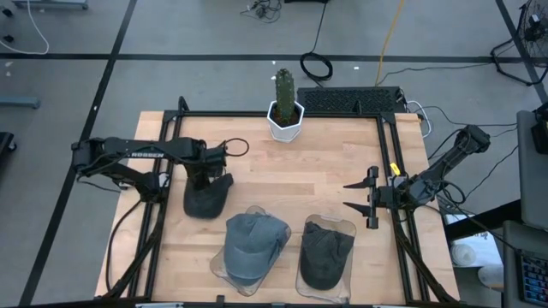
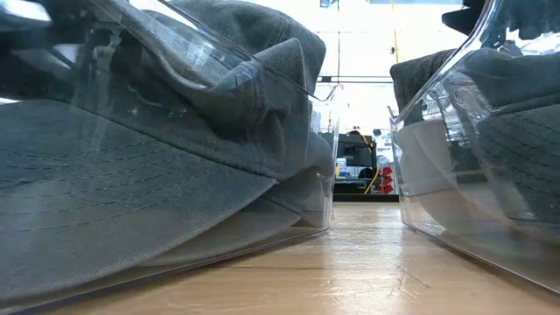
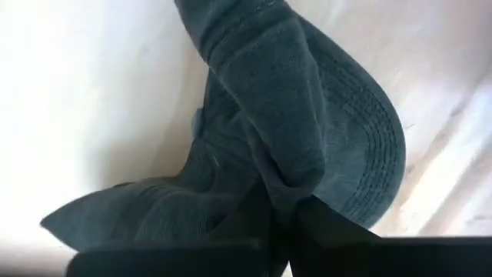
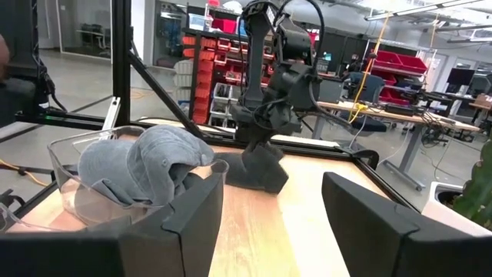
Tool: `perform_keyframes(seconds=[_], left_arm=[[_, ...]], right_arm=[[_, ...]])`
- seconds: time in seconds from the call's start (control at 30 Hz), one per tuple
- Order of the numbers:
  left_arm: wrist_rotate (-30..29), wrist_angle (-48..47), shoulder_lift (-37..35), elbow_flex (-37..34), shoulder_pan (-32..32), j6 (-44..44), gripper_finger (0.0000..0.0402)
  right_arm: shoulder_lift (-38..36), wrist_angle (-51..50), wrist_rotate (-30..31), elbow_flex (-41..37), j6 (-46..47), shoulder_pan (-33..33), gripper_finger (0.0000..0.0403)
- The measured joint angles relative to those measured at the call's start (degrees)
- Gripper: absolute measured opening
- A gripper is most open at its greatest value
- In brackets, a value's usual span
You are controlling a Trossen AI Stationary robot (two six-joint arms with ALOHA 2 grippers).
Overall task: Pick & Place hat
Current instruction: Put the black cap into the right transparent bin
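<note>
A dark grey hat (image 1: 205, 201) lies on the wooden table (image 1: 282, 171) at the left, and its stitched brim (image 3: 369, 146) shows in the left wrist view. My left gripper (image 1: 204, 178) stands over it, pointing down, shut on its cloth. The right wrist view shows the same hat (image 4: 257, 171) under that arm. At the table's right side my right gripper (image 1: 364, 198) hangs level and open, with nothing between its fingers (image 4: 192, 219). My left gripper pinches a raised fold of the hat's crown (image 3: 290, 173) between its two fingers (image 3: 323, 223). It comes from above, pointing down. The underside of the hat (image 4: 261, 181) rests on the table, and the brim spreads out beside the fingers.
Two clear containers stand at the near edge. One holds a blue-grey hat (image 1: 251, 244) and the other a dark hat (image 1: 325, 254). Both fill the low view (image 2: 157, 157) (image 2: 490, 131). A cactus in a white pot (image 1: 285, 111) stands at the far edge.
</note>
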Motion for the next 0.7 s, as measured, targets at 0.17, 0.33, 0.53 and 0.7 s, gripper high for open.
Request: perform_keyframes(seconds=[0.17,0.33,0.53,0.7], left_arm=[[-7.71,-6.63,-0.05,7.03,-3.05,-1.12,0.0008],[-15.72,-9.96,-0.05,19.85,-6.87,-3.06,0.0007],[-27.19,-9.16,1.17,34.42,-12.57,-6.9,0.0007],[-29.23,-7.76,8.05,42.04,-16.13,-7.46,0.0007]], right_arm=[[0.44,1.58,0.09,0.02,0.57,-0.81,0.0212],[2.34,2.15,-0.04,0.02,4.74,-4.09,0.0212],[5.52,4.38,-0.12,0.02,12.43,-9.89,0.0212],[9.16,10.49,-10.41,0.02,21.98,-15.84,0.0212]])
